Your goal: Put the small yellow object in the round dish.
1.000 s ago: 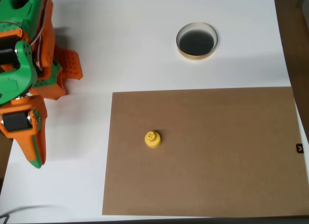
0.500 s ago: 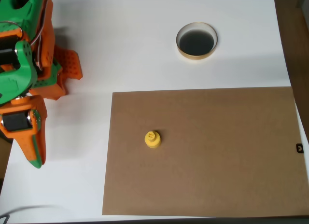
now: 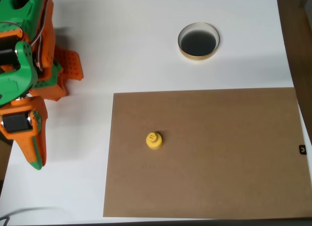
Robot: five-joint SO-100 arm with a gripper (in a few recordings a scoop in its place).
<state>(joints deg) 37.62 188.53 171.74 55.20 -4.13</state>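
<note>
Brown board point(image 3: 214, 158) is lying flat across the lower middle and right of your white table point(image 3: 131, 50) in the overhead view, and it is carrying the small yellow object point(image 3: 154, 140), which is sitting upright on the board's left part with its narrower knob facing up. From that piece, the round dish point(image 3: 198, 41) is lying toward 1 o'clock, well apart, resting on bare white table just beyond the board's upper edge, its pale gold rim circling a dark inside that is holding nothing. Between the two you are looking at open board and open table, with nothing standing in the way. A tiny black mark point(image 3: 302, 149) is sitting at the board's right edge, and a dark brown strip is running down the far right beyond the table. Your orange and green arm point(image 3: 24, 65) is folded up at the left edge, its body stacked over the base, and the gripper point(image 3: 34, 150) is pointing down toward 6 o'clock, tapering to a green-tipped point. Its fingers are lying pressed together, gripping nothing. From the gripper, the yellow piece is lying toward 3 o'clock, well apart, and the dish is lying farther off toward 2 o'clock.
</note>
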